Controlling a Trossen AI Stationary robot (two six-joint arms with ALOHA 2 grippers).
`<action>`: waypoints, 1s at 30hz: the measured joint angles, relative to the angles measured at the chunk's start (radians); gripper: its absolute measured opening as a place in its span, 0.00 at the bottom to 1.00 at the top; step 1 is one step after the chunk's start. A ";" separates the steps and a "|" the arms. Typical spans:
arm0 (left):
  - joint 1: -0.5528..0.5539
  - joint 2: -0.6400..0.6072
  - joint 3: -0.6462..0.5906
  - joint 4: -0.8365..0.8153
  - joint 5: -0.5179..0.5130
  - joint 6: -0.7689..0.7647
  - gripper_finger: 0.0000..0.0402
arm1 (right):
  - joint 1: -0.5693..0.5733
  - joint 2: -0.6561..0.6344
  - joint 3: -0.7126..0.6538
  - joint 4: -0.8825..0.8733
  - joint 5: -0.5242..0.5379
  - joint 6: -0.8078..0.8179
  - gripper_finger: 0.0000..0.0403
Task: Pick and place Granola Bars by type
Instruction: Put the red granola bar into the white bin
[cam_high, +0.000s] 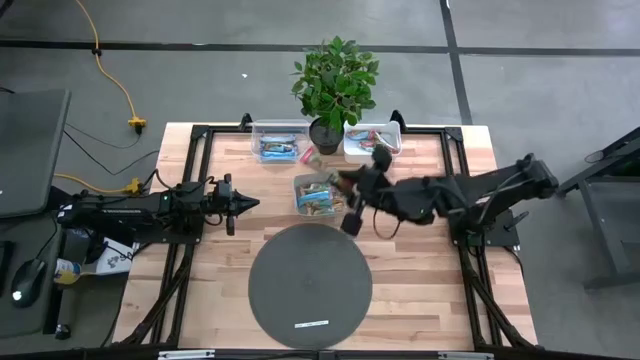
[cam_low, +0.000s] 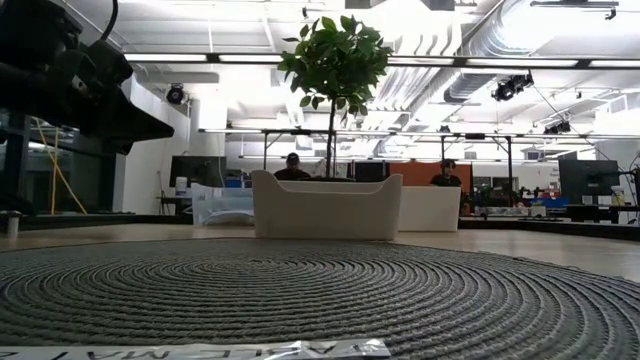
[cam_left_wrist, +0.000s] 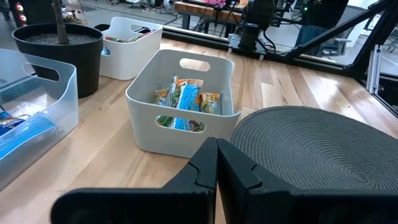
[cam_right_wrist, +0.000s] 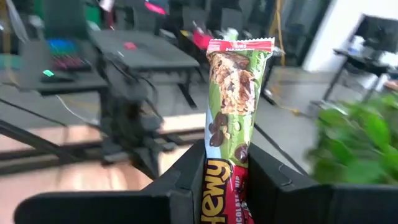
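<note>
1. L arm, left side of table, lying level over the wood. Left gripper (cam_high: 243, 204) points toward table centre, fingers pressed together, nothing betw. them. Hangs apart from all bins. Its own camera shows the closed tips (cam_left_wrist: 217, 163) aimed at the middle bin.

2. Round dark woven mat (cam_high: 310, 278), front centre of table, a white label strip at its near edge. Nothing on it.

3. Clear bin, back left (cam_high: 280, 141): holds blue-wrapped bars (cam_high: 278, 150). Exact count can't tell.

4. Middle bin (cam_left_wrist: 146, 121), white-looking, cut-out handles, just behind the mat: mixed Granola Bars (cam_left_wrist: 185, 102) piled inside, blue plus yellow-green wrappers.

5. Potted plant (cam_high: 335, 85), dark pot, back centre, betw. the two rear bins.

6. White bin, back right (cam_high: 372, 140): red/pink wrappers inside, count can't tell.

7. R arm, reaching in from the right side toward table centre. Right gripper (cam_high: 352, 190) sits above the table just right of the middle bin, wrist turned. Fingers (cam_right_wrist: 273, 180) pinching one bar.

8. Held bar (cam_right_wrist: 232, 118): green and red wrapper, granola and choc chips pictured, standing upright betw. the fingers, lower end clamped, upper end sticking well clear. Off the table, not in any bin.

9. Room beyond table: two people seated at desks, far back.
</note>
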 joint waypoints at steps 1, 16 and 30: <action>0.000 0.000 0.000 0.000 0.000 0.000 0.00 | -0.013 -0.014 0.000 -0.038 0.001 0.007 0.18; 0.000 0.000 0.000 0.000 -0.001 0.000 0.00 | -0.277 -0.204 0.000 -0.759 -0.042 0.313 0.18; 0.000 0.000 0.000 0.000 -0.001 0.000 0.00 | -0.524 -0.213 0.000 -1.191 -0.149 0.334 0.18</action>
